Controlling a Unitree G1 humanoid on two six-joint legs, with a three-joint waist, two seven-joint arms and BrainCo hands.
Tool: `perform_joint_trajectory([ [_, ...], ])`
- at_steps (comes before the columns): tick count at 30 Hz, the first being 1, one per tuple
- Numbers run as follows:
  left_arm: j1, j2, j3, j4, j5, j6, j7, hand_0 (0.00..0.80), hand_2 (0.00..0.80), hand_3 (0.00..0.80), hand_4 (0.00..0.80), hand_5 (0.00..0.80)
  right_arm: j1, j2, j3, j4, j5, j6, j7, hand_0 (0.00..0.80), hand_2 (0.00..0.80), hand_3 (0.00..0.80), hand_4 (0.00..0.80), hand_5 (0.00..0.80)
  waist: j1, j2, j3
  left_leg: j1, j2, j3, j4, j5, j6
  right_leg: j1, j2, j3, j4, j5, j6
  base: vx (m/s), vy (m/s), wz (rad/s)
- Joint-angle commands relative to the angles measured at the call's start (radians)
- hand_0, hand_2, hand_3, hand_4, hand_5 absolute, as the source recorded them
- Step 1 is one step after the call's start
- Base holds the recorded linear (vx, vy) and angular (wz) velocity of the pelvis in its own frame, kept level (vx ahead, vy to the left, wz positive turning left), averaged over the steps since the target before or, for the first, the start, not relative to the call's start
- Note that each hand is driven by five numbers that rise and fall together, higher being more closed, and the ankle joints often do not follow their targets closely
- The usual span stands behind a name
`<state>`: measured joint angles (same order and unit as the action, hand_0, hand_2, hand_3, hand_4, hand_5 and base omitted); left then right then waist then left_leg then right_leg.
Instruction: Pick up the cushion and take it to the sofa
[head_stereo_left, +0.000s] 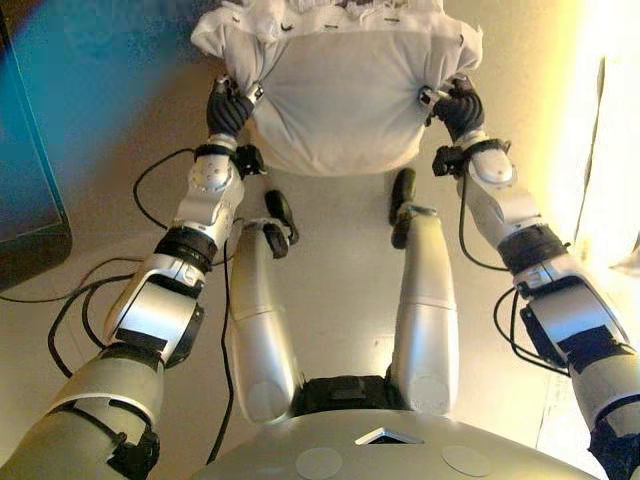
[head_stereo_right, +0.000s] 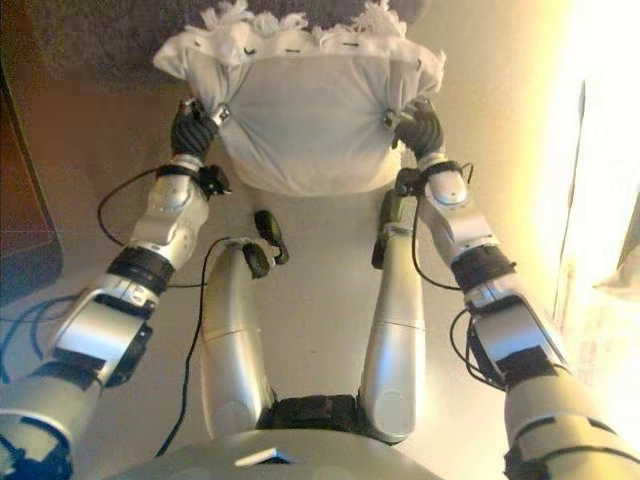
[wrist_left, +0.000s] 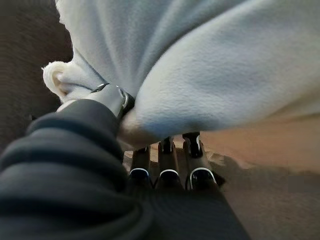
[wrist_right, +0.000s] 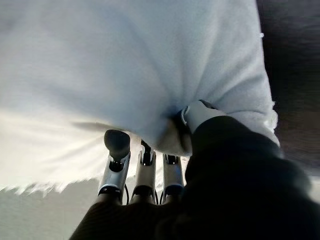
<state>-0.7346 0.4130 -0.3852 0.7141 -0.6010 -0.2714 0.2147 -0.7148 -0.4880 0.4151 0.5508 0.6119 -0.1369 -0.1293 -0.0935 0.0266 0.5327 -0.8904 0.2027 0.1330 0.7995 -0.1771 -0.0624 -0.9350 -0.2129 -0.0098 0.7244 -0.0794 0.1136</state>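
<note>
There is one cushion (head_stereo_left: 335, 100), and the robot holds it up in front of itself with both hands. It is white and soft, with a fluffy fringe (head_stereo_right: 300, 22) along its top edge. It hangs between the two hands, above the pale floor (head_stereo_left: 340, 270).

The left hand (head_stereo_left: 229, 108) is on the cushion's left side. Its fingers are curled into the cloth and its thumb presses in from the other side, so the cloth is pinched and bunched up there. In the left wrist view the fingers (wrist_left: 167, 155) go up under the fat white bulge of the cushion, and their tips are hidden in the cloth.

The right hand (head_stereo_left: 458, 105) is on the cushion's right side, at about the same height as the left one. It is closed on the cloth too. In the right wrist view most of its fingers (wrist_right: 145, 170) dig into the cushion, and one dark fingertip (wrist_right: 117, 141) sticks out just under it.

So there are two hands and one cushion, one hand on each side. The cushion sags a little in the middle between them.

A dark brown thing (head_stereo_right: 120, 30) lies past the top of the cushion; I cannot tell what it is
</note>
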Motion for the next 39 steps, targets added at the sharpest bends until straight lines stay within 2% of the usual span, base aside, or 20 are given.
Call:
perform_joint_trajectory([
  [1,-0.078,-0.027,0.003,-0.212,0.048,-0.092,-0.046,0.800,0.800,0.800,0.800,0.800,-0.031,0.046,-0.003,-0.207,-0.033,-0.079,0.048,0.800,0.800,0.800,0.800,0.800,0.012,-0.012,-0.047,0.067,-0.012,-0.126,-0.175,0.120,-0.069,0.158,-0.016,-0.005,-0.110,0.016,0.009,0.087,-0.162,-0.11],
  [2,-0.066,-0.027,0.011,-0.219,0.036,-0.093,-0.045,0.800,0.800,0.800,0.800,0.800,-0.018,0.045,-0.008,-0.217,-0.036,-0.077,0.052,0.800,0.800,0.800,0.800,0.800,0.015,-0.015,-0.054,0.085,-0.021,-0.139,-0.191,0.125,-0.068,0.176,-0.010,-0.003,-0.127,0.016,0.006,-0.017,-0.117,-0.15],
  [3,-0.059,-0.027,0.016,-0.225,0.030,-0.096,-0.043,0.800,0.800,0.800,0.800,0.800,-0.013,0.044,-0.013,-0.222,-0.041,-0.074,0.056,0.800,0.800,0.800,0.800,0.800,0.016,-0.019,-0.059,0.087,-0.031,-0.148,-0.215,0.161,-0.061,0.180,-0.007,0.000,-0.154,0.048,-0.001,-0.034,-0.083,-0.22],
  [6,-0.016,-0.025,0.041,-0.257,0.005,-0.088,-0.027,0.800,0.800,0.800,0.800,0.800,-0.002,0.043,-0.023,-0.249,-0.054,-0.036,0.072,0.800,0.800,0.800,0.800,0.800,0.031,-0.029,-0.090,0.136,-0.065,-0.207,-0.260,0.170,-0.055,0.229,0.011,0.014,-0.203,0.053,-0.007,0.039,-0.077,-0.26],
  [7,0.006,-0.024,0.054,-0.271,0.002,-0.083,-0.016,0.800,0.800,0.800,0.800,0.800,-0.005,0.047,-0.021,-0.258,-0.068,-0.015,0.074,0.800,0.800,0.800,0.800,0.800,0.045,-0.034,-0.105,0.161,-0.091,-0.243,-0.285,0.173,-0.050,0.253,0.020,0.022,-0.226,0.056,-0.008,0.085,-0.038,-0.32],
  [10,0.063,-0.022,0.081,-0.303,0.006,-0.069,0.013,0.800,0.800,0.800,0.800,0.800,-0.010,0.058,-0.008,-0.282,-0.100,0.030,0.080,0.800,0.800,0.800,0.800,0.800,0.076,-0.044,-0.141,0.222,-0.139,-0.303,-0.322,0.170,-0.039,0.310,0.039,0.037,-0.274,0.062,-0.008,0.114,-0.031,-0.57],
  [11,0.083,-0.022,0.088,-0.310,0.001,-0.074,0.014,0.800,0.800,0.800,0.800,0.800,-0.008,0.061,-0.004,-0.285,-0.092,0.038,0.095,0.800,0.800,0.800,0.800,0.800,0.085,-0.046,-0.151,0.244,-0.145,-0.313,-0.336,0.169,-0.036,0.327,0.042,0.041,-0.285,0.063,-0.007,0.130,-0.039,-0.52],
  [15,0.147,-0.018,0.099,-0.342,0.004,-0.035,-0.007,0.800,0.800,0.800,0.800,0.800,0.063,0.078,-0.013,-0.307,-0.045,0.056,0.133,0.800,0.800,0.800,0.800,0.800,0.078,-0.042,-0.207,0.342,-0.108,-0.234,-0.410,0.191,-0.046,0.450,0.052,-0.005,-0.353,0.053,-0.013,0.125,-0.119,-0.27],
  [18,0.159,-0.033,0.089,-0.321,-0.014,-0.014,-0.037,0.800,0.800,0.800,0.800,0.800,0.142,0.067,-0.029,-0.309,-0.039,0.027,0.137,0.800,0.800,0.800,0.800,0.800,0.055,-0.037,-0.257,0.438,-0.096,-0.115,-0.470,0.200,-0.053,0.569,0.035,-0.082,-0.432,0.058,-0.012,0.156,-0.113,0.43],
  [20,0.195,-0.039,0.092,-0.331,-0.002,-0.014,-0.042,0.800,0.800,0.800,0.800,0.800,0.189,0.059,-0.033,-0.321,-0.052,0.008,0.149,0.800,0.800,0.800,0.800,0.800,0.053,-0.035,-0.286,0.493,-0.109,-0.131,-0.520,0.213,-0.047,0.613,0.047,-0.078,-0.460,0.059,-0.014,0.175,0.010,0.67],
  [21,0.244,-0.042,0.099,-0.358,-0.002,-0.015,-0.037,0.800,0.800,0.800,0.800,0.800,0.222,0.061,-0.035,-0.336,-0.058,0.012,0.165,0.800,0.800,0.800,0.800,0.800,0.057,-0.032,-0.310,0.544,-0.125,-0.148,-0.566,0.218,-0.037,0.648,0.062,-0.061,-0.482,0.058,-0.014,0.256,0.089,0.33],
  [23,0.333,-0.049,0.123,-0.414,0.006,0.005,-0.034,0.800,0.800,0.800,0.800,0.800,0.282,0.059,-0.044,-0.380,-0.053,0.045,0.193,0.800,0.800,0.800,0.800,0.800,0.064,-0.038,-0.352,0.605,-0.150,-0.177,-0.580,0.207,-0.028,0.710,0.075,-0.033,-0.531,0.072,-0.011,0.300,0.087,-0.12],
  [25,0.387,-0.048,0.148,-0.453,0.002,0.037,-0.044,0.800,0.800,0.800,0.800,0.800,0.313,0.063,-0.049,-0.396,-0.050,0.083,0.203,0.800,0.800,0.800,0.800,0.800,0.078,-0.041,-0.392,0.661,-0.169,-0.200,-0.599,0.190,-0.016,0.765,0.082,-0.027,-0.567,0.079,-0.009,0.280,0.053,-0.25],
  [26,0.402,-0.049,0.153,-0.461,0.006,0.047,-0.048,0.800,0.800,0.800,0.800,0.800,0.324,0.068,-0.048,-0.395,-0.043,0.092,0.204,0.800,0.800,0.800,0.800,0.800,0.079,-0.040,-0.403,0.687,-0.163,-0.186,-0.616,0.188,-0.014,0.786,0.084,-0.029,-0.577,0.078,-0.009,0.267,0.048,-0.24],
  [28,0.436,-0.057,0.166,-0.455,0.023,0.073,-0.075,0.800,0.800,0.800,0.800,0.800,0.367,0.090,-0.056,-0.370,0.000,0.106,0.211,0.800,0.800,0.800,0.800,0.800,0.074,-0.040,-0.447,0.764,-0.140,-0.120,-0.653,0.179,-0.017,0.857,0.088,-0.042,-0.614,0.076,-0.008,0.289,0.062,-0.18],
  [29,0.441,-0.056,0.167,-0.456,0.022,0.077,-0.077,0.800,0.800,0.800,0.800,0.800,0.373,0.096,-0.057,-0.366,0.010,0.106,0.214,0.800,0.800,0.800,0.800,0.800,0.074,-0.040,-0.450,0.780,-0.140,-0.115,-0.663,0.179,-0.016,0.870,0.086,-0.045,-0.622,0.078,-0.007,0.268,0.091,-0.05],
  [34,0.475,-0.042,0.190,-0.477,0.019,0.096,-0.099,0.800,0.800,0.800,0.800,0.800,0.442,0.114,-0.078,-0.379,0.017,0.107,0.220,0.800,0.800,0.800,0.800,0.800,0.050,-0.038,-0.492,0.868,-0.132,-0.015,-0.729,0.182,-0.009,0.930,0.068,-0.070,-0.667,0.100,0.014,0.105,0.088,-0.05],
  [35,0.476,-0.042,0.190,-0.477,0.019,0.096,-0.100,0.800,0.800,0.800,0.800,0.800,0.446,0.114,-0.079,-0.382,0.013,0.106,0.218,0.800,0.800,0.800,0.800,0.800,0.049,-0.038,-0.493,0.873,-0.132,-0.009,-0.733,0.183,-0.008,0.933,0.067,-0.071,-0.670,0.102,0.016,0.063,0.079,0.03],
  [36,0.471,-0.039,0.189,-0.473,0.022,0.102,-0.113,0.800,0.800,0.800,0.800,0.800,0.458,0.111,-0.086,-0.384,0.003,0.098,0.207,0.800,0.800,0.800,0.800,0.800,0.041,-0.036,-0.501,0.892,-0.131,0.020,-0.753,0.185,-0.004,0.938,0.064,-0.084,-0.671,0.104,0.021,0.056,0.074,0.05],
  [39,0.463,-0.036,0.187,-0.466,0.037,0.103,-0.117,0.800,0.800,0.800,0.800,0.800,0.455,0.113,-0.095,-0.379,0.006,0.100,0.202,0.800,0.800,0.800,0.800,0.800,0.036,-0.034,-0.510,0.918,-0.134,0.021,-0.774,0.179,0.005,0.944,0.062,-0.081,-0.671,0.103,0.024,0.054,0.080,0.12],
])
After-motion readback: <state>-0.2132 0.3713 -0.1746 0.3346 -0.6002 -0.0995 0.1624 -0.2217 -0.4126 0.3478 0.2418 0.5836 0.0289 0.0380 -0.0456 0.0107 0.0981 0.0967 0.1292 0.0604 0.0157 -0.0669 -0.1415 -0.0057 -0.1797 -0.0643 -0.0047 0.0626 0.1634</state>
